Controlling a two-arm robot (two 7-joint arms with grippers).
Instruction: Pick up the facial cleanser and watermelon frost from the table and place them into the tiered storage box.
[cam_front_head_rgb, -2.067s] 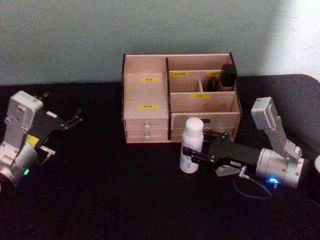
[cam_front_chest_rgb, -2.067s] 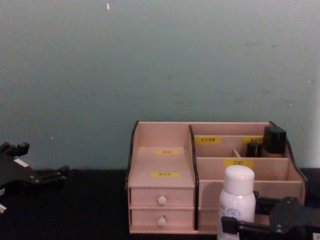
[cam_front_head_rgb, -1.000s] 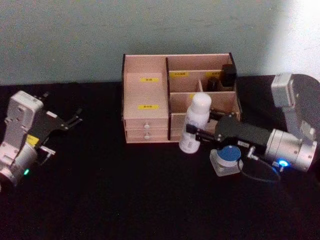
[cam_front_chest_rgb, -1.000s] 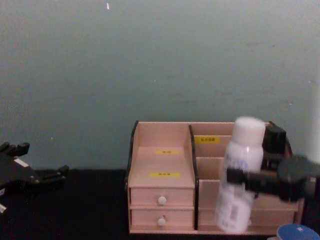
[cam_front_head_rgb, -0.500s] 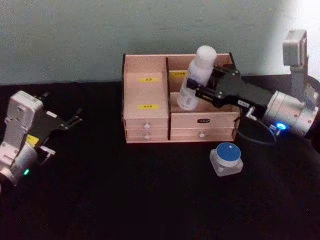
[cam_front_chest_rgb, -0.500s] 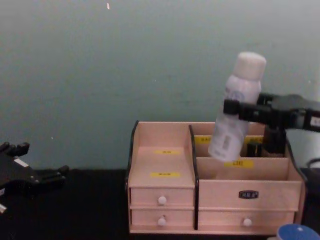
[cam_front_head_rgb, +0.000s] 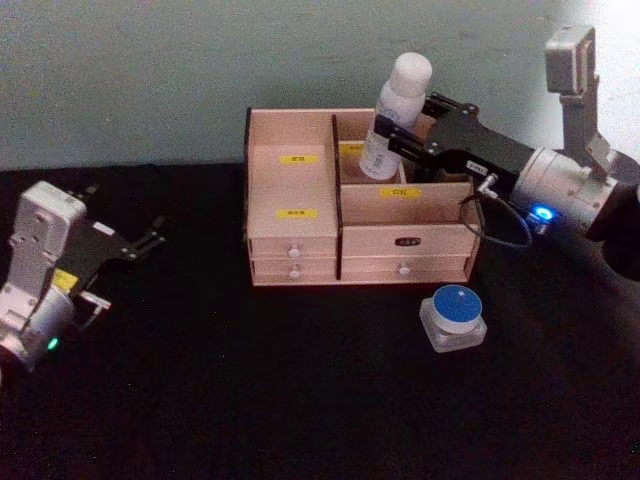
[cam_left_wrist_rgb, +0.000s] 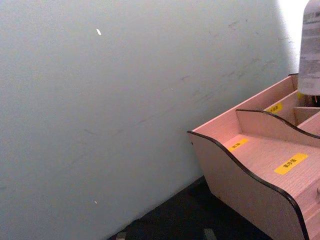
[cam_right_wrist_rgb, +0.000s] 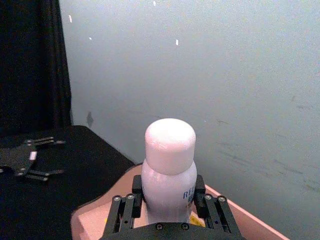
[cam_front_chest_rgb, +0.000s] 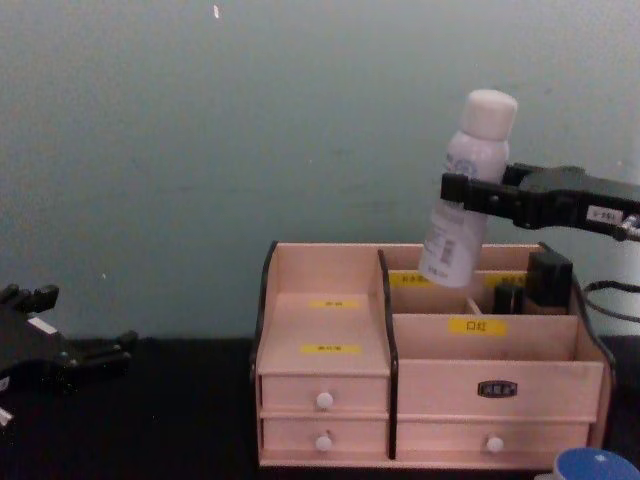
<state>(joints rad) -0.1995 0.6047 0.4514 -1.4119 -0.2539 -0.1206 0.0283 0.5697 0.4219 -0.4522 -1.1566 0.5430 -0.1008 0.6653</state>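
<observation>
Moved back: right gripper (cam_front_head_rgb: 393, 133) clamps 1 facial cleanser (cam_front_head_rgb: 398, 105) (tilted) over tiered storage box (cam_front_head_rgb: 290, 190); left gripper (cam_front_head_rgb: 128, 262) wide.

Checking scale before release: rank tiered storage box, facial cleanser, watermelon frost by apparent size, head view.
Largest: tiered storage box.
Then facial cleanser, raised in the right gripper, nearer the camera, so its lead is unsure.
Smallest: watermelon frost.

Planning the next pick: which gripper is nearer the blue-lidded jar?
Right. The right gripper holds the facial cleanser over the tiered storage box behind the watermelon frost; the left gripper sits far left.
</observation>
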